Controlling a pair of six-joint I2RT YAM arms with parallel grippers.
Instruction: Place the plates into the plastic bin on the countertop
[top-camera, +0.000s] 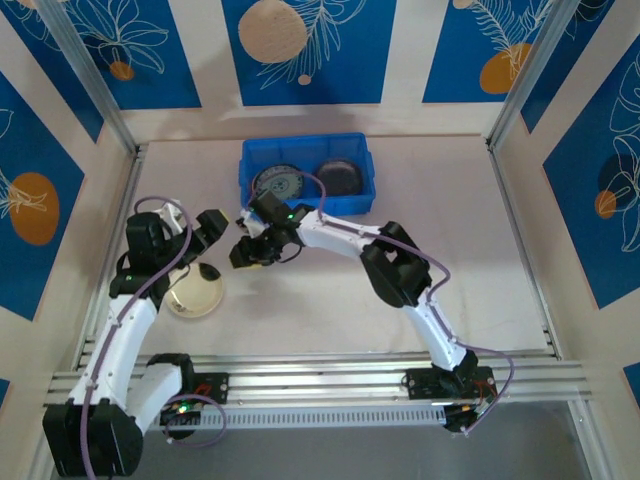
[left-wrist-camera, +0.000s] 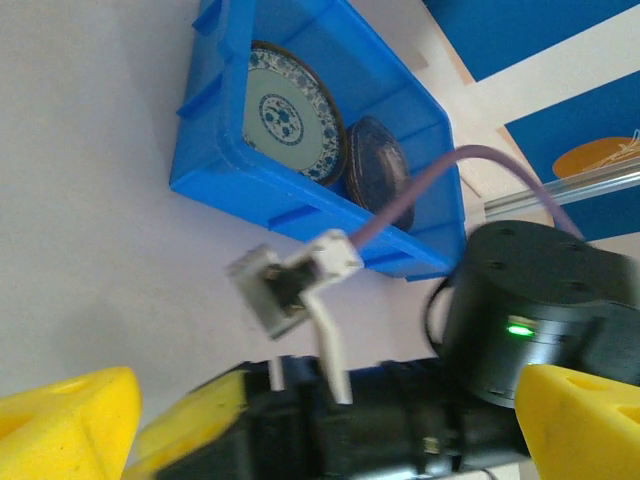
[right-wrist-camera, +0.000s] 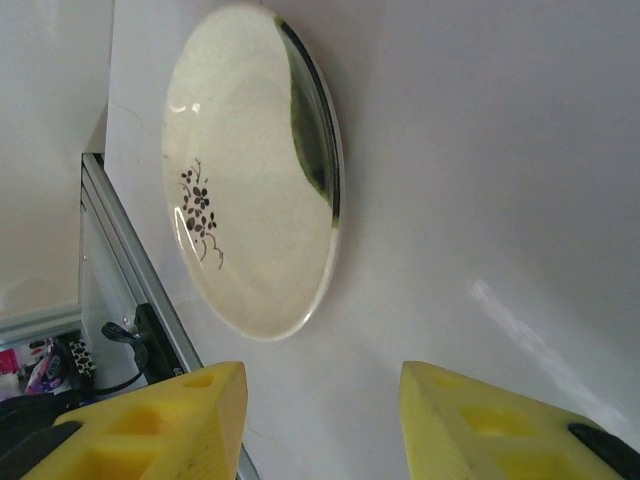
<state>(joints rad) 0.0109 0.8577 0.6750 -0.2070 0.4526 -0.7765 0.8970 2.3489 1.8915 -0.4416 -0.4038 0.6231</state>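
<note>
Yellow-fingered right hand (right-wrist-camera: 325, 420) spread, pinching nothing, near a cream round plate with a dark flower sprig (right-wrist-camera: 250, 200) on the pale counter (right-wrist-camera: 500, 150); left hand (top-camera: 205, 235) spread wide; bright-blue plastic bin (left-wrist-camera: 260, 190) holds a teal-patterned plate (left-wrist-camera: 290, 115) beside a dark plate (left-wrist-camera: 375, 165).

light was bright and even, with only soft shadows under the arms on the countertop (top-camera: 320, 320). in the right wrist view a pale glare streak crossed the surface and the cream plate (right-wrist-camera: 250, 200) gleamed. the left wrist view's foreground was blurred.
</note>
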